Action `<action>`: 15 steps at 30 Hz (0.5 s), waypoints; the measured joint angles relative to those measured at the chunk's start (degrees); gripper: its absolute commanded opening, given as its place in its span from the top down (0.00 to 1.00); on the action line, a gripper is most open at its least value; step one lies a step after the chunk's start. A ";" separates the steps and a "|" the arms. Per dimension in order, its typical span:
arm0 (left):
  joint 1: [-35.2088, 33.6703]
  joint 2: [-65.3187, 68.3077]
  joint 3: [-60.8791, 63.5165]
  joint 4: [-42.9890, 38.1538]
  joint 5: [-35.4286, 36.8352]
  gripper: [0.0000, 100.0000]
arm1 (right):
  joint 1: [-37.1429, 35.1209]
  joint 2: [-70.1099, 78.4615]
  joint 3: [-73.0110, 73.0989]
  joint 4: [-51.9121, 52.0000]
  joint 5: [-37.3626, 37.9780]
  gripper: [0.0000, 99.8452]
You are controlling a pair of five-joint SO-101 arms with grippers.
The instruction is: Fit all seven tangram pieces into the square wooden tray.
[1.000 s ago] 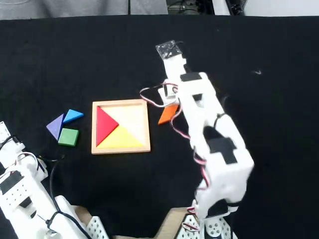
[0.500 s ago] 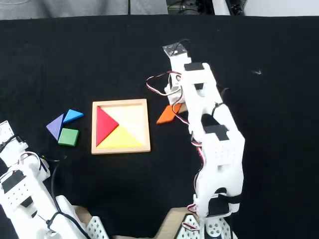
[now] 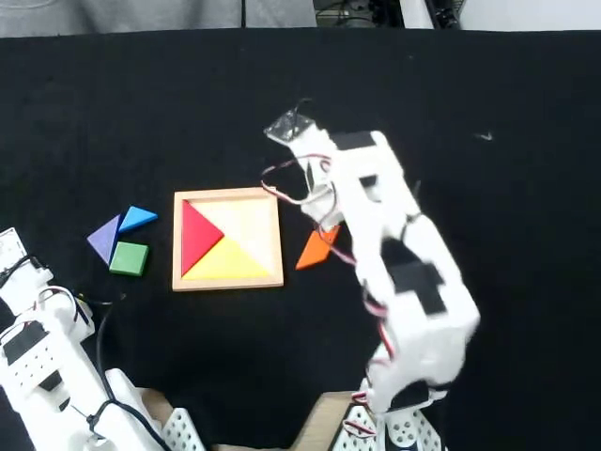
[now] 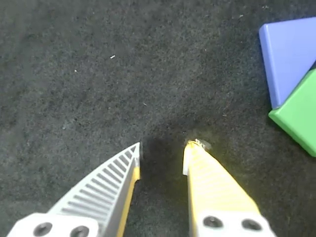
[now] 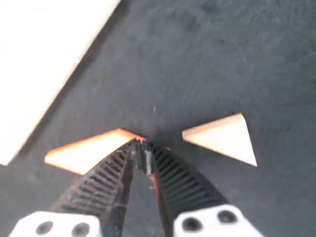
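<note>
The black bench (image 3: 141, 113) carries everything. The square wooden tray (image 3: 225, 193) lies left of centre. A red triangle (image 3: 194, 235) and a yellow triangle (image 3: 232, 261) are already seated in its left and lower parts. Well to its left, a purple triangle (image 3: 103, 239), a green square (image 3: 129, 257) and a blue triangle (image 3: 139, 218) are clustered. The orange parallelogram (image 3: 313, 251) lies near the tray's right edge, apart from it, with a pale triangle (image 5: 224, 138) close by.

The right pincer (image 5: 144, 148) is drawn shut with its tips at the parallelogram's corner; whether that corner is pinched cannot be told. The left pincer (image 4: 162, 148) is held narrowly apart over bare bench near the purple and green pieces, with nothing in it.

The step in hand is judged to be bringing the parallelogram to the tray. A firm hold across its short width should be secured. The piece should then be lifted clear of the raised rim, turned to suit the free space and lowered flat.
</note>
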 measured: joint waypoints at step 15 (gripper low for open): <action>0.00 0.00 0.00 0.00 0.00 0.84 | -2.29 -16.26 29.01 -15.65 15.82 0.80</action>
